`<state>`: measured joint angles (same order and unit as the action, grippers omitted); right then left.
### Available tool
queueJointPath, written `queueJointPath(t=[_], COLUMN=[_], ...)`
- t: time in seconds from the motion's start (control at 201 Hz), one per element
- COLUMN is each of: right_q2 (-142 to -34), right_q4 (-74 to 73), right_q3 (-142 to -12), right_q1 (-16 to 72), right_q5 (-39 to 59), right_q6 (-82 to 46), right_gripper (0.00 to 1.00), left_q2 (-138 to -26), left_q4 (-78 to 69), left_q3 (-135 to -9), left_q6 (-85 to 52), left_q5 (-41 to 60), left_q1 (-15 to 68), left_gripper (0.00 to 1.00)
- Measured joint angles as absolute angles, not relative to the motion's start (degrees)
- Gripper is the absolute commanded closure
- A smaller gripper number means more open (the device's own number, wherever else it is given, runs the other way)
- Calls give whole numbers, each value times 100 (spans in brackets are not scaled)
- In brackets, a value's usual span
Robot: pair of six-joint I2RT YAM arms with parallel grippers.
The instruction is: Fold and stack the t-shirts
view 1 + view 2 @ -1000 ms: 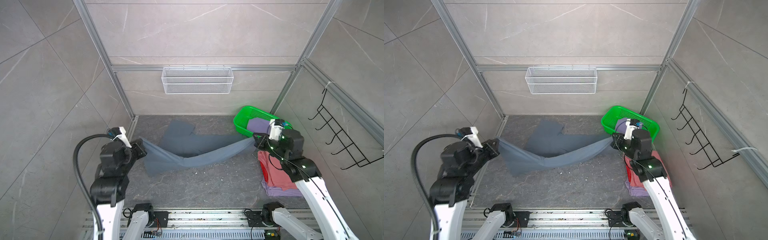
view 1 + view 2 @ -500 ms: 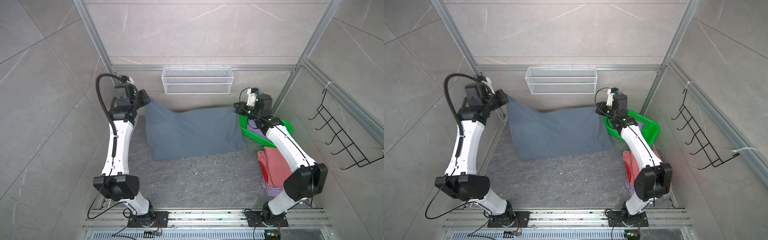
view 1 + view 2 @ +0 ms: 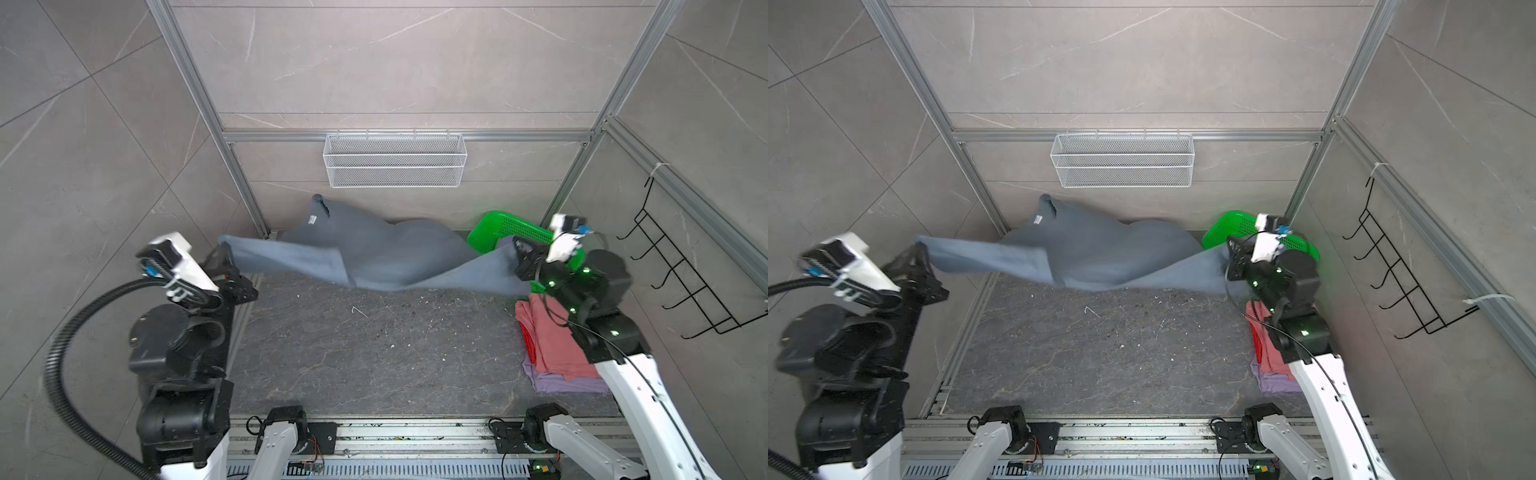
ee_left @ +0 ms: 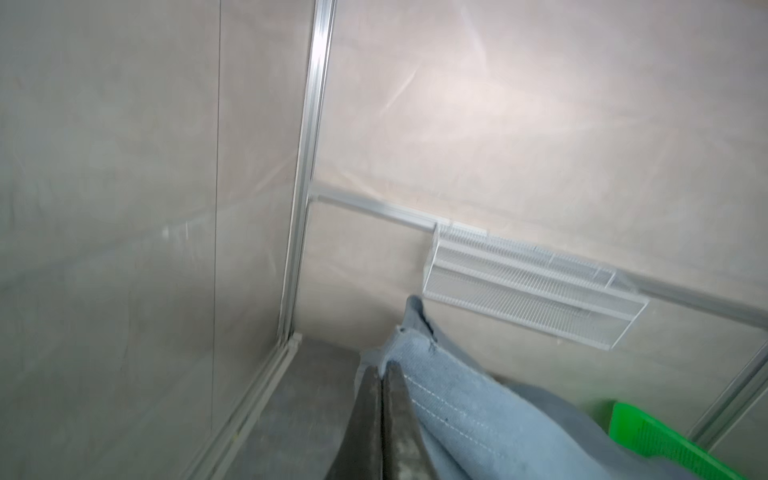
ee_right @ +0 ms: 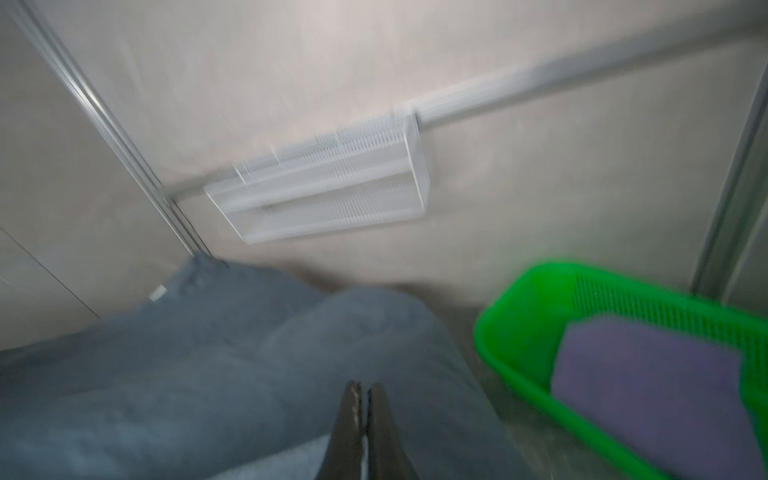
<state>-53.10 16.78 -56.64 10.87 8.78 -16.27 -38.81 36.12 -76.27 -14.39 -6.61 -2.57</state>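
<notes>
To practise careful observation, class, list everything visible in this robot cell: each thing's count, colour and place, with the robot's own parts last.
slate blue-grey cloth t-shirt: 1, blue-grey, back of table, near edge lifted between both grippers
folded salmon-pink cloth t-shirt: 1, pink, table's right edge, on the lavender one
folded lavender cloth t-shirt: 1, lavender, under the pink one
green perforated plastic basket: 1, green, back right corner
lavender cloth: 1, lavender, inside green basket
white wire-mesh shelf: 1, white, back wall
black wire hook rack: 1, black, right wall
dark stone-patterned table: 1, dark grey, centre
left gripper: 1, black, shut on blue-grey t-shirt
right gripper: 1, black, shut on blue-grey t-shirt
</notes>
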Motion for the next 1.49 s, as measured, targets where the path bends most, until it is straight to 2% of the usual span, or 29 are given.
queueJointPath(t=[0.144, 0.294, 0.766, 1.493], right_q2=[-5059, -4493, -3970, -4257], right_q4=[2506, 2816, 2847, 3778], right_q3=[-4178, -3804, -2943, -3227], right_q1=[1087, 1085, 1085, 1087], right_q5=[943, 978, 1463, 856], right_q6=[-1761, -1870, -2550, -2731], right_gripper=[100, 100, 100, 100], left_q2=[-3638, -3242, -3107, -3642], left_q4=[4851, 5975, 6619, 6335], left_q3=[-6060, -5433, -5186, -5290], left_q6=[-2104, -2735, -3356, -3374], left_q5=[-565, -410, -69, -12], left_q1=[-257, -257, -257, -257], left_gripper=[100, 100, 100, 100])
